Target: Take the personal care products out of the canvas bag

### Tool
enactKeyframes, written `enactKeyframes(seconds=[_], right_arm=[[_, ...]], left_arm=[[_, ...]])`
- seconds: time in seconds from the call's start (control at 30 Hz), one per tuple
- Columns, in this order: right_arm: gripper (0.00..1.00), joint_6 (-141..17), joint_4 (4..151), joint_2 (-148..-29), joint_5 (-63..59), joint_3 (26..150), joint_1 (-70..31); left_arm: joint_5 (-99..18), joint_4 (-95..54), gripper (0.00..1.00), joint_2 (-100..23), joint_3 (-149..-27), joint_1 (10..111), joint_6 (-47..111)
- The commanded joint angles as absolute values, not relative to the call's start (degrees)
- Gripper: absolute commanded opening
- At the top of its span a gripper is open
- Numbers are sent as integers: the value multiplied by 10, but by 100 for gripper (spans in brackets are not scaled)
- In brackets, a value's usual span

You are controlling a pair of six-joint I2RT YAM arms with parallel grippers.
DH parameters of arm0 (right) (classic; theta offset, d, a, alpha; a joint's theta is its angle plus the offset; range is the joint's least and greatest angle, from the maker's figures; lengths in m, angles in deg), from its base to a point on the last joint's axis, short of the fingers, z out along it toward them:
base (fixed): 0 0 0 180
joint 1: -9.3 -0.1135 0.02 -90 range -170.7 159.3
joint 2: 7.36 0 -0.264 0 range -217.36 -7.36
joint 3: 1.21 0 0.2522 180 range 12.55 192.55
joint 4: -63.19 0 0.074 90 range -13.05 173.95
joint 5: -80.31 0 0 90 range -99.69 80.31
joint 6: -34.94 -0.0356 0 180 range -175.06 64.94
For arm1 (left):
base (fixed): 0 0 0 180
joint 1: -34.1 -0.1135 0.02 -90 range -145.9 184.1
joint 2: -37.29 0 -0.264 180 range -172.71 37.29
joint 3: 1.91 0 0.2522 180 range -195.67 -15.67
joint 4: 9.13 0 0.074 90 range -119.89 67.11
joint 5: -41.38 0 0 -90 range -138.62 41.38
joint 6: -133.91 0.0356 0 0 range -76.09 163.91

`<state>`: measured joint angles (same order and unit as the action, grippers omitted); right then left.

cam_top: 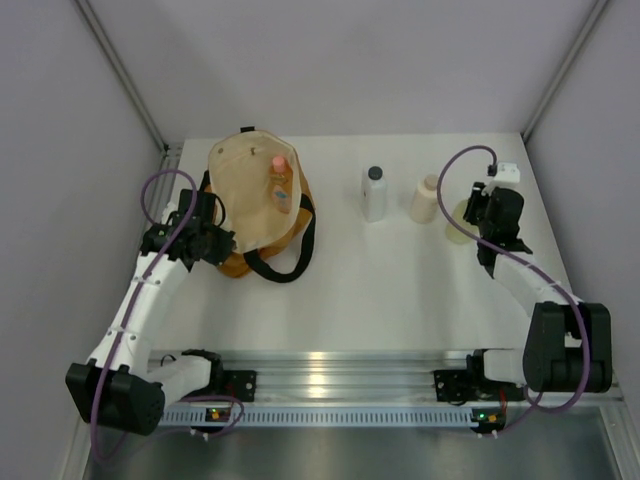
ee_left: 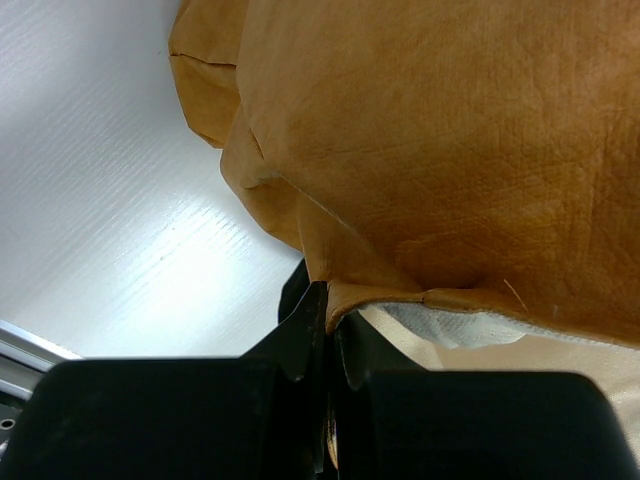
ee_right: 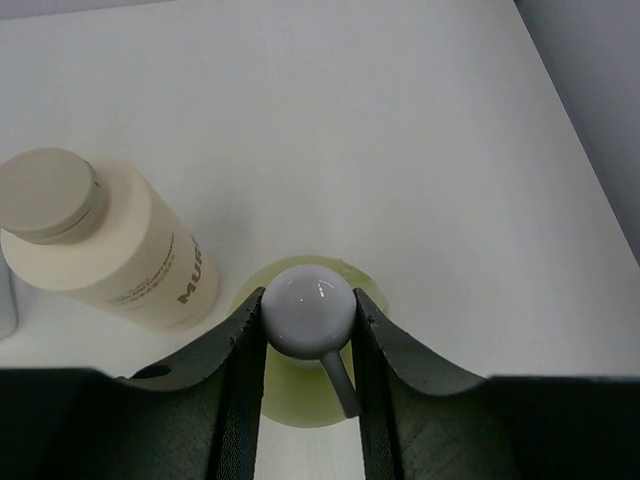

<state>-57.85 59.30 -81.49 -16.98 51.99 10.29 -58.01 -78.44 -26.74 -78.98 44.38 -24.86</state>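
Observation:
The mustard-tan canvas bag [cam_top: 250, 200] lies open at the back left, cream lining up, with an orange-pink bottle [cam_top: 281, 180] inside it. My left gripper [cam_top: 226, 243] is shut on the bag's near rim. In the left wrist view its fingertips [ee_left: 330, 300] pinch the folded edge of the bag [ee_left: 450, 150]. A white bottle with a dark cap [cam_top: 374, 193] and a beige bottle [cam_top: 426, 199] stand on the table. My right gripper [ee_right: 308, 318] is shut on the white pump head of the pale yellow-green bottle [ee_right: 300, 400], which stands upright to the right of the beige bottle [ee_right: 110, 245].
The bag's black strap [cam_top: 290, 262] loops onto the white table [cam_top: 400, 290] in front of it. Grey walls close in the left, back and right sides. An aluminium rail [cam_top: 340, 372] runs along the near edge between the arm bases.

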Motion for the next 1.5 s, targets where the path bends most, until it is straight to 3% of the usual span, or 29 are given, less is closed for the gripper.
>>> enactKeyframes(seconds=[0.0,0.1,0.17,0.2,0.33,0.4,0.53,0.67,1.07,1.47], right_arm=[[0,-596,423,-802,-151,525,108],[8,-595,431,-803,-148,523,108],[29,-594,438,-800,-149,523,108],[44,-594,446,-797,-149,525,108],[68,-590,476,-788,-147,541,108],[72,-587,491,-785,-144,560,107],[72,-580,557,-777,-131,618,97],[73,-586,634,-795,-117,735,26],[66,-677,834,-963,-69,1056,-276],[61,-756,919,-1118,-90,1251,-425]], left_arm=[[-574,-771,0,-277,-801,445,-241],[-575,-771,0,-279,-802,444,-243],[-573,-771,0,-281,-802,444,-242],[-573,-771,0,-282,-804,445,-243],[-576,-771,0,-283,-804,445,-243],[-576,-771,0,-282,-804,445,-244],[-573,-771,0,-283,-804,445,-246],[-569,-769,0,-282,-805,445,-251],[-564,-758,0,-294,-826,445,-261],[-555,-754,0,-304,-833,446,-262]])
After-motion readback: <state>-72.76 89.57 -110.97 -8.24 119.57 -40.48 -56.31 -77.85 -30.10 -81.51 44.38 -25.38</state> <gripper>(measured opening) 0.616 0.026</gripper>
